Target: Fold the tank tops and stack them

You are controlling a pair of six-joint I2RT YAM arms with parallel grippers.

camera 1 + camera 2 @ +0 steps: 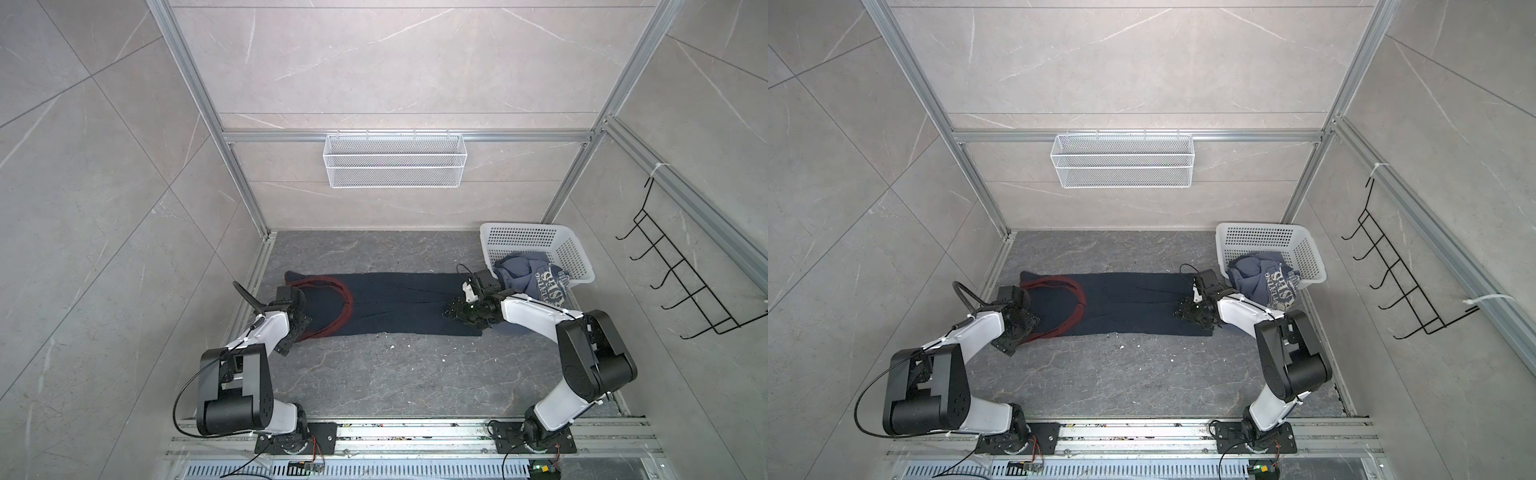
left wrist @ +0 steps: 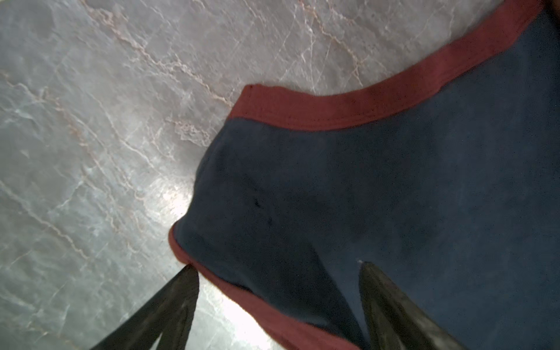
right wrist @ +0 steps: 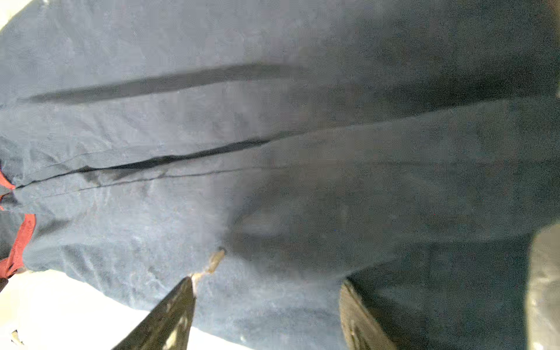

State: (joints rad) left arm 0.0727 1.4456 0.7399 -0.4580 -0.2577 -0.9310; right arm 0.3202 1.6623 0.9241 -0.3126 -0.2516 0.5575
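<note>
While left gripper point(image 2: 278, 266) and right gripper point(image 3: 266, 280) stand released, navy tank top point(image 1: 399, 303) lies flat, narrow, maroon-trimmed.

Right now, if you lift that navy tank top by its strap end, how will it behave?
Likely floppy: the navy tank top lies flat on the table with soft creases, so it would drape and sag. Probably light, being thin cloth. Pushed, it would probably bunch up rather than slide whole.

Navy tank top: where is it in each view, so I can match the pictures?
In both top views: navy tank top lies flat, centre.
Left wrist: its strap end covers about half.
Right wrist: its body fills nearly everything.
Shared landmark: maroon trim.
</note>
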